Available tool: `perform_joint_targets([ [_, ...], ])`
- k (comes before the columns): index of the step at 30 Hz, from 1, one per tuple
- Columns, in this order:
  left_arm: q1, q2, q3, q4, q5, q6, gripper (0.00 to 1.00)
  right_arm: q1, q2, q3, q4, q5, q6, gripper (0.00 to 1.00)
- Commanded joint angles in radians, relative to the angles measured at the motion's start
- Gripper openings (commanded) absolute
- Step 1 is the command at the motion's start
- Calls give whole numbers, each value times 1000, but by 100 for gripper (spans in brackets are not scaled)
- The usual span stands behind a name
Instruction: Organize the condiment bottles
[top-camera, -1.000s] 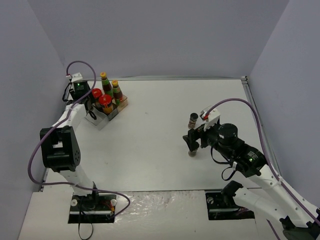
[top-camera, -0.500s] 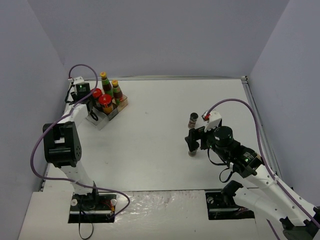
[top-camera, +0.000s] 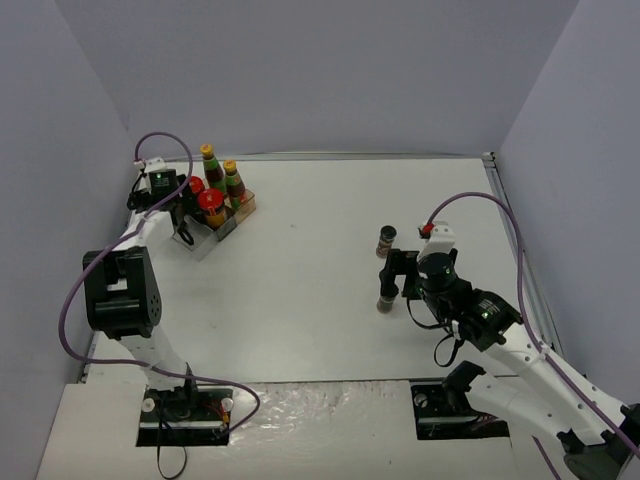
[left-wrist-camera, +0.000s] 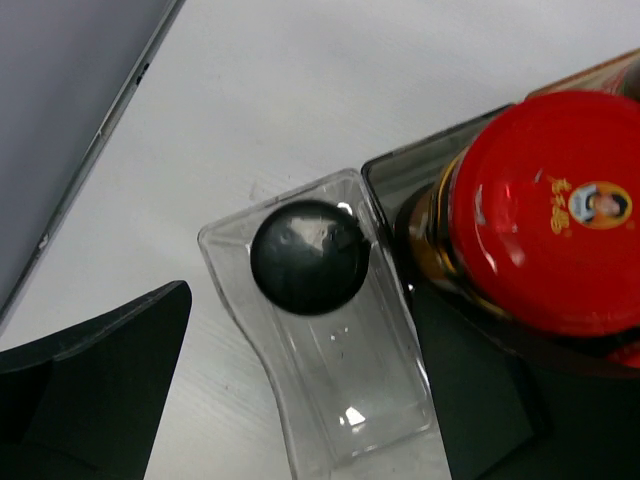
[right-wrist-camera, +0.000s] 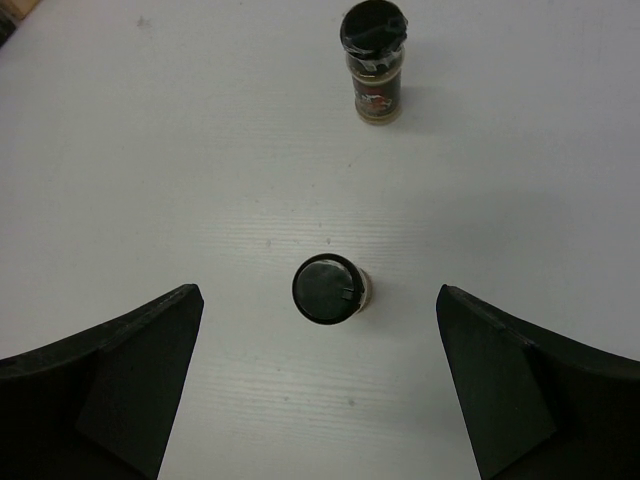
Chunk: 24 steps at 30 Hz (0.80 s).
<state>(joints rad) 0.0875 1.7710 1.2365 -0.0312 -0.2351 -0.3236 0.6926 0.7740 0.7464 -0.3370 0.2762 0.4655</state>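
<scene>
In the top view the stepped rack (top-camera: 228, 222) stands at the far left. It holds two yellow-capped bottles (top-camera: 208, 163) at the back and two red-lidded jars (top-camera: 211, 203) in front of them. My left gripper (left-wrist-camera: 302, 300) hangs open over the rack's clear front step (left-wrist-camera: 340, 390). A black-capped spice jar (left-wrist-camera: 308, 256) stands free there, beside a red-lidded jar (left-wrist-camera: 545, 210). Right of centre, my right gripper (right-wrist-camera: 318, 300) is wide open above a second spice jar (right-wrist-camera: 325, 290), not touching it. A third spice jar (right-wrist-camera: 374, 70) stands upright farther off.
The grey side wall (left-wrist-camera: 60, 120) runs close to the left of the rack. In the top view the table's far edge (top-camera: 380, 156) and right edge (top-camera: 505, 230) are raised rails. The two loose spice jars (top-camera: 386, 240) stand a short way apart.
My left gripper has opened and let go of the spice jar on the rack's front step. My right arm has swung its wrist over the nearer loose jar, fingers still wide.
</scene>
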Motion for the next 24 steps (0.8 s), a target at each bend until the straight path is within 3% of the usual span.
perform_joint_targets([
  [1,6,-197,-11,-40,22,-13,92,-7,52,1,-17,78,97,100],
  [7,-21,-424,-73,-224,133,-10,97,-8,112,-33,-12,60,145,95],
  [14,-160,-744,-246,-366,277,54,97,-8,220,-76,85,10,150,85],
  [20,-205,-1018,-460,-355,345,31,97,-8,303,-94,154,16,146,68],
  [24,-210,-1140,-548,-355,340,19,97,-5,340,-94,185,31,146,44],
])
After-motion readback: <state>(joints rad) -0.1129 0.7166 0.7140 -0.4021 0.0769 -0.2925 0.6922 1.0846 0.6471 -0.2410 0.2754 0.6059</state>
